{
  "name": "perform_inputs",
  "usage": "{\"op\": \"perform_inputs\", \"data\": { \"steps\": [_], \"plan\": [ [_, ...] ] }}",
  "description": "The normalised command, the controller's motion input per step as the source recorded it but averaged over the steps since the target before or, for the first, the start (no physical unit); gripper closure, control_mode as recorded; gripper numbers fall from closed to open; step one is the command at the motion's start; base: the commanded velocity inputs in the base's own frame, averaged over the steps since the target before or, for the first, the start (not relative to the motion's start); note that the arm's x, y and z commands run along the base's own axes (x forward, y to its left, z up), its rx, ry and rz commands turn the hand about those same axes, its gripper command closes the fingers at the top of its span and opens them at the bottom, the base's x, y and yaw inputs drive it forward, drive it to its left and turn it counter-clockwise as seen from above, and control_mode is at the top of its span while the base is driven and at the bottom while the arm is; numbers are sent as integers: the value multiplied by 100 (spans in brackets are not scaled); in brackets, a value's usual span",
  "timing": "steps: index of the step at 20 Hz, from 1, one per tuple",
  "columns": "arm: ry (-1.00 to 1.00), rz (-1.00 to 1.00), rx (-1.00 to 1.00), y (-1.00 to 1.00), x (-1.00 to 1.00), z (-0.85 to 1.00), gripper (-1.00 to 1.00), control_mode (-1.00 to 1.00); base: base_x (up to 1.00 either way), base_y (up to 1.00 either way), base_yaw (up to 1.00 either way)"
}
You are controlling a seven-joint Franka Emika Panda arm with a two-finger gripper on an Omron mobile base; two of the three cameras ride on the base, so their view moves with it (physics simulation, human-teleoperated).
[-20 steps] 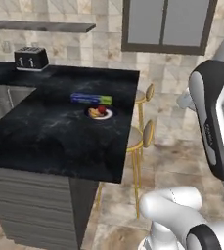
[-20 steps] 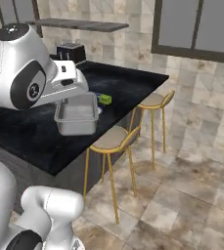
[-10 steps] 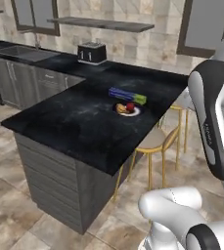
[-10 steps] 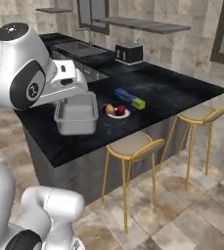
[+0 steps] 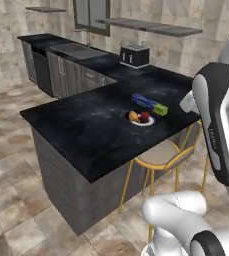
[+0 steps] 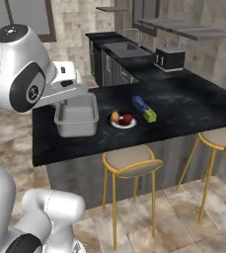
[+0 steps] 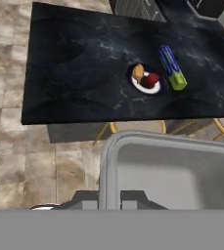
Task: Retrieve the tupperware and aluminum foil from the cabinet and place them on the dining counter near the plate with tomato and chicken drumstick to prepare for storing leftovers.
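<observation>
My gripper [image 6: 69,97] is shut on the near rim of the translucent grey tupperware [image 6: 77,116], carried level above the floor beside the dining counter [image 6: 183,104]. In the hand view the tupperware [image 7: 172,171] lies just past the gripper [image 7: 111,197]. On the black marbled top sits the white plate [image 5: 140,119] with the tomato [image 5: 145,117] and the chicken drumstick [image 5: 133,116]. The blue aluminum foil [image 5: 149,104] box lies right beside the plate. The hand view shows the plate [image 7: 146,83], the foil [image 7: 171,67] and the counter [image 7: 74,73] ahead. The cabinet is in view.
Gold-legged stools [image 6: 129,160] [image 6: 220,138] stand along the counter's near side. A black toaster [image 5: 134,55] sits at the back, with a sink [image 5: 78,50] in the side counter. Tiled floor [image 5: 16,165] lies open around the counter's corner.
The whole picture has swung as the base drove around the counter, so the plate and foil now appear further to the right. The tupperware stays held in the gripper.
</observation>
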Motion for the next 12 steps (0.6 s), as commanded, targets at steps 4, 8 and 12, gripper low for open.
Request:
{"op": "perform_inputs", "data": {
  "steps": [4,8,12],
  "plan": [
    [0,0,0,0,0,0,100,100,44,-98,49],
    [0,0,0,0,0,0,100,100,69,-72,50],
    [0,0,0,0,0,0,100,100,82,-44,56]
  ]
}}
